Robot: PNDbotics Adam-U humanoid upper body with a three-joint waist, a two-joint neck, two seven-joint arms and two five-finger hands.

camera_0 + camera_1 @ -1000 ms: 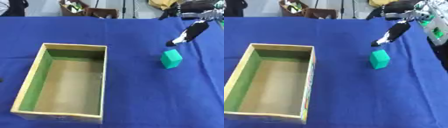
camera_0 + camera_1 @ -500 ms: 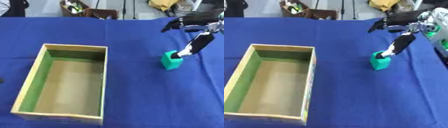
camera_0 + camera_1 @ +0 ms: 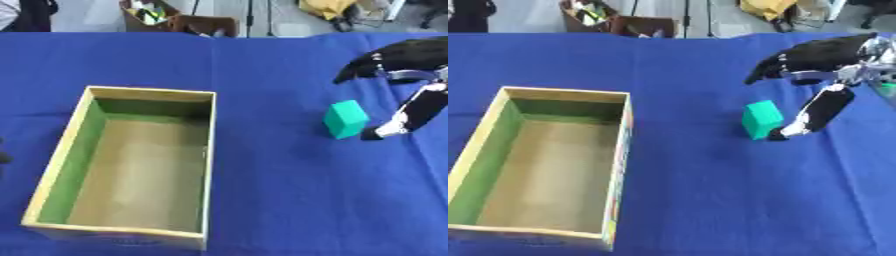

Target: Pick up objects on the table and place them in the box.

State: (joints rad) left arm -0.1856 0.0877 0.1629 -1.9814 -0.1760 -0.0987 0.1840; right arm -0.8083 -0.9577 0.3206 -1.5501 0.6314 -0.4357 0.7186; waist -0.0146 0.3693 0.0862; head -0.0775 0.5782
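— Blue cloth (image 3: 245, 200) covers the whole table, with clutter off in the room along the top edge. What's on it?

— A wooden box (image 3: 61, 155) with a green inner wall sits at the left and lower left of the frame, open and with nothing in it. One green block (image 3: 345, 118) stands right of centre on the cloth, well apart from the box.

— And the hands?

— The right hand (image 3: 820, 54) shows, coming in from the right edge. It's spread: the upper fingers (image 3: 776, 62) reach out above and behind the block, while the thumb (image 3: 802, 122) hangs down to the block's right side, tip at cloth level, just beside it. Whether it touches the block I can't tell. Nothing is pinched yet. Just a fingertip of the left hand is in view, at the left edge.

— So the step is the grasp?

— I'd judge so. To do it well, bring the upper fingers down over the block's far-left face so it sits between them and the thumb, then close evenly on opposite faces. Closing from one side only would likely shove or tip the block. Lift straight up before carrying it left, high enough to clear the box's near wall.
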